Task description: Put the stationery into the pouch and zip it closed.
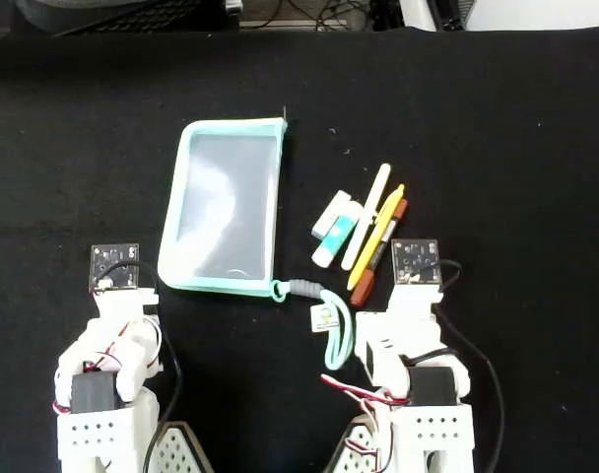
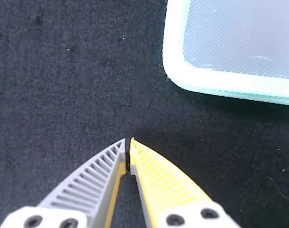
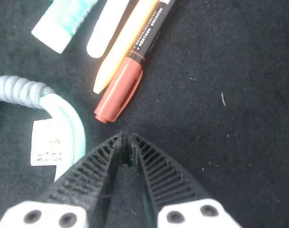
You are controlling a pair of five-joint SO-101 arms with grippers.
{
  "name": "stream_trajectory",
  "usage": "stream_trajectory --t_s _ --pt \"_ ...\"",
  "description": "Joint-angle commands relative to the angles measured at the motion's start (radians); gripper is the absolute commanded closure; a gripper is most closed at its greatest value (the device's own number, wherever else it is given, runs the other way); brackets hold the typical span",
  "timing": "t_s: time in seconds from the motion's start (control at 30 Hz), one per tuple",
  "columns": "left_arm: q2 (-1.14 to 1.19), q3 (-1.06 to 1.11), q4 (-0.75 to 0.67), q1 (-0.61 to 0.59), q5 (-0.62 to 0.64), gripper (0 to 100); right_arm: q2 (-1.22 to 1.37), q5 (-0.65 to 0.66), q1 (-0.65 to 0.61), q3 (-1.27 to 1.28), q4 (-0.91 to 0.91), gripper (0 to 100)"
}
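Left hand [image 2: 127, 142] pressed together, right hand [image 3: 128, 137] likewise — one pouch [image 1: 226, 207], five stationery pieces [image 1: 377, 233] beside it

One pouch [image 1: 226, 207], five stationery pieces [image 1: 377, 236] (three pen-shaped), two arms [image 1: 112, 340].

The left wrist view's edge cuts off the pouch [image 2: 239, 40]; the right wrist view's, the orange pen [image 3: 129, 42].
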Motion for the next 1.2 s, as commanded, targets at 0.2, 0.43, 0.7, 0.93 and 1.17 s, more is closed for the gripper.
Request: stream_trajectory --t_s 0.2,0.43,0.7,0.93,1.17 --pt "-0.008 0.016 0.015 0.005 0.003 97 -0.004 -0.011 -0.011 0.001 0.005 98.4" --pt "-0.008 0.016 0.015 0.004 0.003 97 -0.005 -0.014 -0.121 0.001 0.003 98.4" --pt "-0.008 0.016 0.015 0.004 0.003 97 -0.005 -0.009 -0.470 0.001 0.003 98.4" --pt "-0.008 0.016 0.015 0.004 0.003 97 -0.005 -0.014 -0.657 0.001 0.003 98.4" --pt "-0.008 0.016 0.015 0.004 0.003 97 -0.005 -0.012 -0.804 0.001 -0.037 98.3"
